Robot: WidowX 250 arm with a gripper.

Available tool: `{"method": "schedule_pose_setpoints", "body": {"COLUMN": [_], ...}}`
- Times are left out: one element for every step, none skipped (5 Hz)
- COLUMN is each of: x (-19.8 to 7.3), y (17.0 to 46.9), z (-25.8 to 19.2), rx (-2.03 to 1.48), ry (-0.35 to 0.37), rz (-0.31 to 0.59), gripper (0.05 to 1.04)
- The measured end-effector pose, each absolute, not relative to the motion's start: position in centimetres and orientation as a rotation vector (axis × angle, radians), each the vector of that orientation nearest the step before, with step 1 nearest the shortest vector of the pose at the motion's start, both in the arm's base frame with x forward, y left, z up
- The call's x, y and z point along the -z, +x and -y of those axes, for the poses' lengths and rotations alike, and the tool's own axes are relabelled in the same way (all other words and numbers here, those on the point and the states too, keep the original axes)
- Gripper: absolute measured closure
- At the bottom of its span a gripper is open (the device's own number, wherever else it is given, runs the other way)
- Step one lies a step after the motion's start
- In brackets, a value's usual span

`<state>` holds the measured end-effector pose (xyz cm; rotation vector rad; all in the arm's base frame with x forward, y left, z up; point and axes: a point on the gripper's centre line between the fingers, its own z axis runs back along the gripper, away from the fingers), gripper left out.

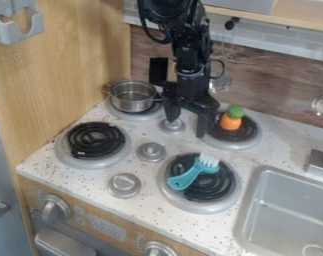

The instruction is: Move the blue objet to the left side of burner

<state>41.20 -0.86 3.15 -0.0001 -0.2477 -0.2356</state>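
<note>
The gripper (187, 128) hangs above the speckled tabletop (77, 181) with its fingers apart, while the blue brush (184, 180) lies across the front burner (204, 206) beside the sink (284, 210).

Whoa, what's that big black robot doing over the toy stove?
The robot arm's gripper is hanging open over the back part of the stove, holding nothing. The blue brush with white bristles it is meant to move lies across the burner closest to the sink. Behind that, an orange toy carrot with a green top sits on another burner, and a metal pot sits on the back left one.
</note>
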Motion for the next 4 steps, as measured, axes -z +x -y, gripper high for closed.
{"method": "schedule_pose_setpoints", "body": {"x": [-1.6, 0.3, 0.1, -0.1], "y": [40.6, 38.9, 38.0, 38.1], "z": [1.1, 1.6, 3.0, 3.2], "rx": [0.234, 0.248, 0.283, 0.318], "ry": [-0.012, -0.055, -0.104, -0.083], "rz": [0.209, 0.178, 0.203, 0.208], "gripper": [0.085, 0.085, 0.085, 0.085]}}
